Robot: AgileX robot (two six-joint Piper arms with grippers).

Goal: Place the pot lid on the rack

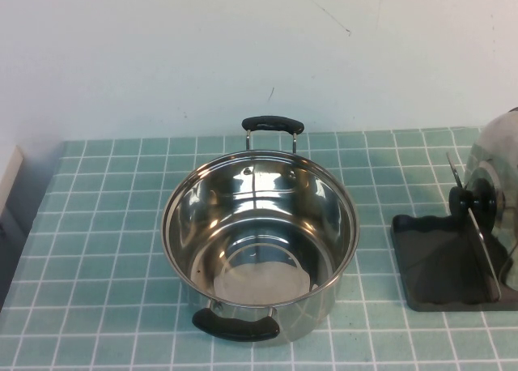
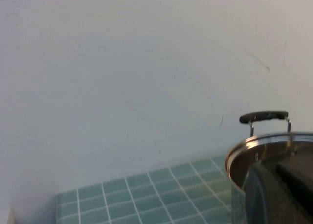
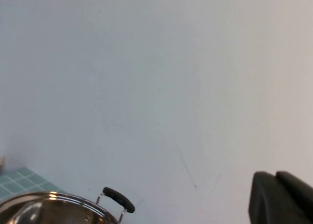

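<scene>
Two claws are mine, and neither one appears in the high view, so both arms are drawn back from the table. My left gripper [image 2: 281, 194] is seen only as a dark blurred shape at the edge of its own wrist view, close to the rim of the pot [image 1: 261, 233]; whether its fingers are spread or pressed together I cannot tell. My right gripper [image 3: 283, 197] is likewise only a dark corner in the right wrist view, looking at the white wall [image 1: 243, 47] above the pot, and its state I also cannot tell. The pot lid [image 1: 495, 189] stands on its edge at the right border of the high view, on the rack [image 1: 441, 266], with its black knob [image 1: 468, 201] pointing toward the pot. It stands nearly upright, I judge, because a thin wire divider [image 1: 477, 233] supports it from the side, so it does not need my hand to keep it. The rack sits on the green tiled table [image 1: 105, 249], well apart from the pot, which is open and looks empty in the middle. From how things lie, I judge the task is done, and my arms are away so that nothing can push the lid over.
</scene>
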